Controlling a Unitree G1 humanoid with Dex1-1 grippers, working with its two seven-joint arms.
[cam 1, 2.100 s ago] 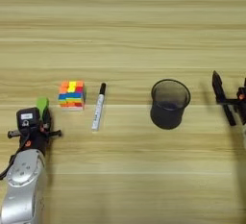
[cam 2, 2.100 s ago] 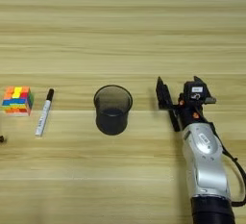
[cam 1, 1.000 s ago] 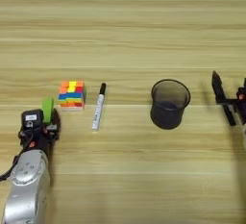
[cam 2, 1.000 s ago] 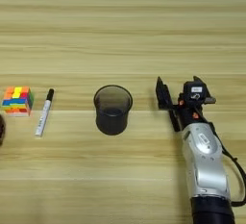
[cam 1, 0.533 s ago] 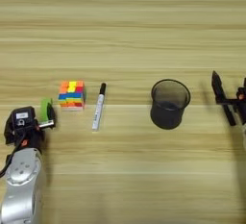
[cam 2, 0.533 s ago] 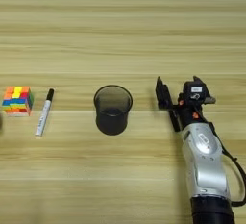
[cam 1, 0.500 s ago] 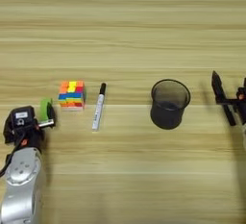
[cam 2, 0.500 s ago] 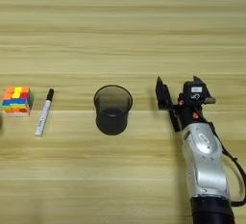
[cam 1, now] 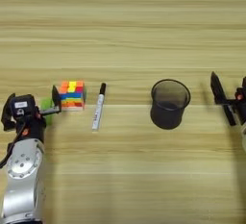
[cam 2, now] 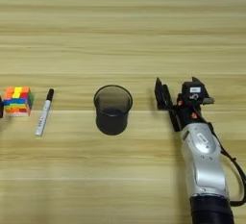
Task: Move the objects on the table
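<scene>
A multicoloured puzzle cube (cam 1: 72, 94) sits on the table (cam 1: 125, 31) at the left. Just right of it lies a white marker (cam 1: 98, 106) with its black cap pointing away. A black mesh cup (cam 1: 169, 104) stands upright in the middle. My left gripper (cam 1: 31, 107) is left of the cube, open. A green bar (cam 1: 46, 105) shows between its fingers, close to the right one and partly hidden. My right gripper (cam 2: 180, 95) rests right of the cup, open and empty.
Bare wood stretches across the far half of the table and in front of the cup. My two silver forearms (cam 2: 204, 160) come in from the near edge on either side.
My left gripper has risen a little, and the green bar stayed between its fingers. The right arm, cube, marker and cup have not moved.
</scene>
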